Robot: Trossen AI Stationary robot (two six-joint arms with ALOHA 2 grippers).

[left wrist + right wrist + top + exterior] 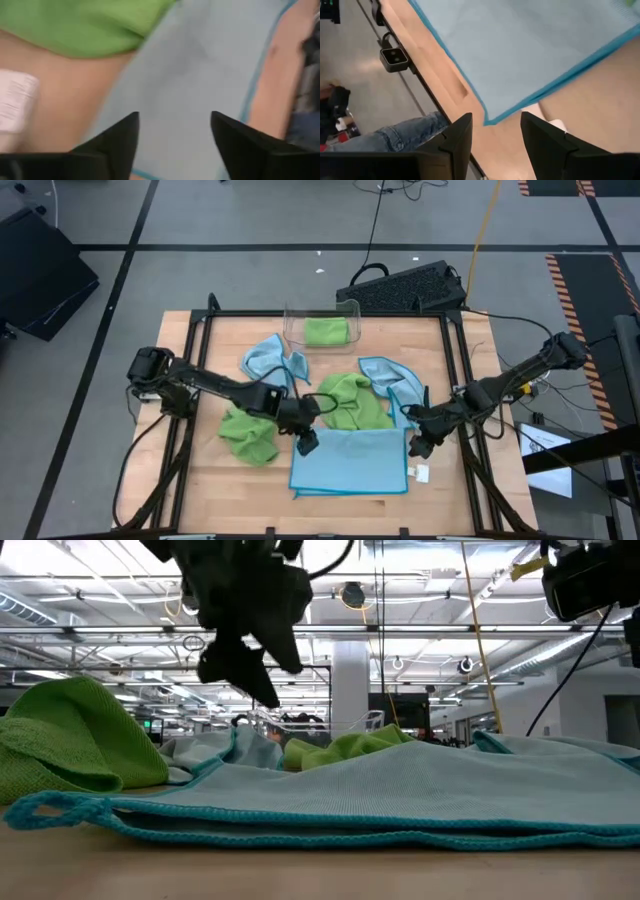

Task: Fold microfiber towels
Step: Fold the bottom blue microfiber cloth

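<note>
A light blue microfiber towel (350,462) lies flat, folded into a rectangle, near the table's front edge, with a small white tag (418,473) at its right side. My left gripper (307,443) hovers open above its far left corner, nothing between the fingers (175,117). My right gripper (420,448) hangs open just off the towel's right edge, above a corner (487,119), touching nothing. Two crumpled green towels (248,435) (355,402) and two crumpled blue ones (270,362) (395,380) lie behind. Another green towel (325,330) sits in the clear bin.
The clear plastic bin (352,308) stands at the table's far edge, and a black case (405,285) lies on the floor beyond it. A person's leg in jeans (395,140) shows past the table's edge. Bare wood (230,490) shows at the front left.
</note>
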